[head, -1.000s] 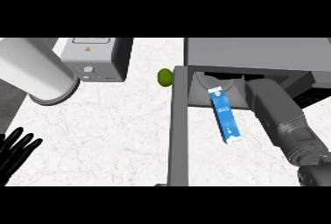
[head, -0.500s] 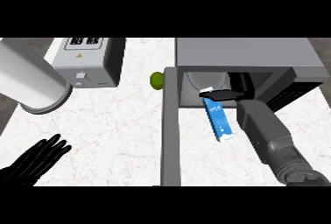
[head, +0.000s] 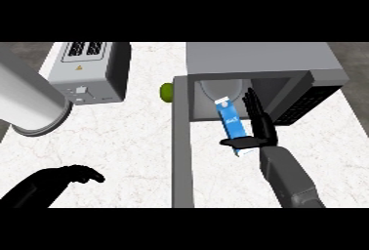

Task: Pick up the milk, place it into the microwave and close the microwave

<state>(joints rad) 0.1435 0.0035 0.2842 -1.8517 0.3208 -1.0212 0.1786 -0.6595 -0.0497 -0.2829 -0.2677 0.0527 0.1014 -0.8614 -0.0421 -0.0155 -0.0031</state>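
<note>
Since half a second ago the microwave [head: 259, 58] sits further left in view, its door [head: 181, 146] open, and the right robot hand [head: 258, 128], fingers straight with thumb under, draws back from the milk carton [head: 232, 125] lying lengthwise in the cavity mouth, while the left robot hand [head: 54, 181] hangs curled over the tabletop [head: 130, 146].

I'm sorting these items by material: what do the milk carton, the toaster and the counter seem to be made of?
The milk carton looks like printed paperboard: flat blue-and-white faces, folded top. The toaster looks like matte grey metal or plastic; its plain, evenly shaded panels leave that open. The counter looks like polished marble or stone: white with faint veins.
</note>
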